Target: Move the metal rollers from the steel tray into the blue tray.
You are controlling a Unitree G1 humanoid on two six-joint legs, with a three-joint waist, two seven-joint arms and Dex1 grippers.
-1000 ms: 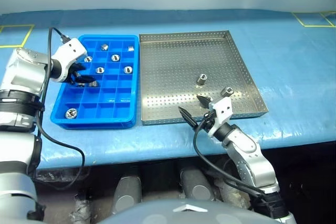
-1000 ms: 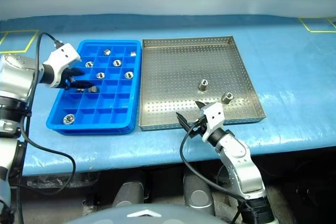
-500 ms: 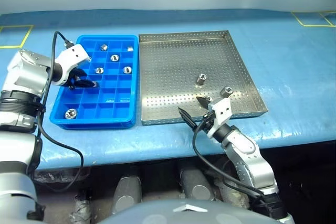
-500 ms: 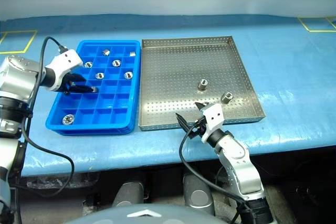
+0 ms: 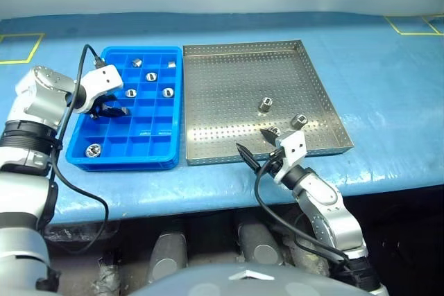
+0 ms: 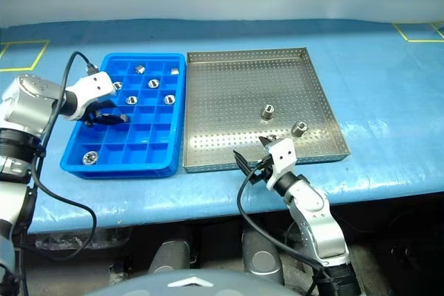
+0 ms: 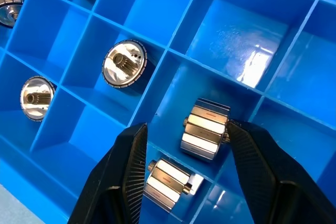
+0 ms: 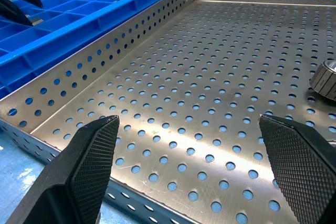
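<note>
Metal rollers are split between the two trays right now. Most of them sit in the blue tray on the left, one per compartment, mostly in its far rows, plus one alone in the near left corner. Three are left in the steel tray to the right of it: one standing upright around the middle, one tilted closer to the right rim, and one half hidden behind the right gripper's finger. Both trays sit side by side, just about touching, on a table with a blue cover.

Left gripper is angled down into the blue tray along its left side. Its jaws stand partly apart around a roller lying on its side in a compartment. One finger looks right up against the roller's end, the other is clear of it, so I wouldn't call it a real grip. Another roller on its side in the next compartment shows just below it.

Right gripper is wide open with nothing in it, held level at the near edge of the steel tray, pointing across the perforated floor. From its wrist view you can catch the edge of one roller off to the side.
</note>
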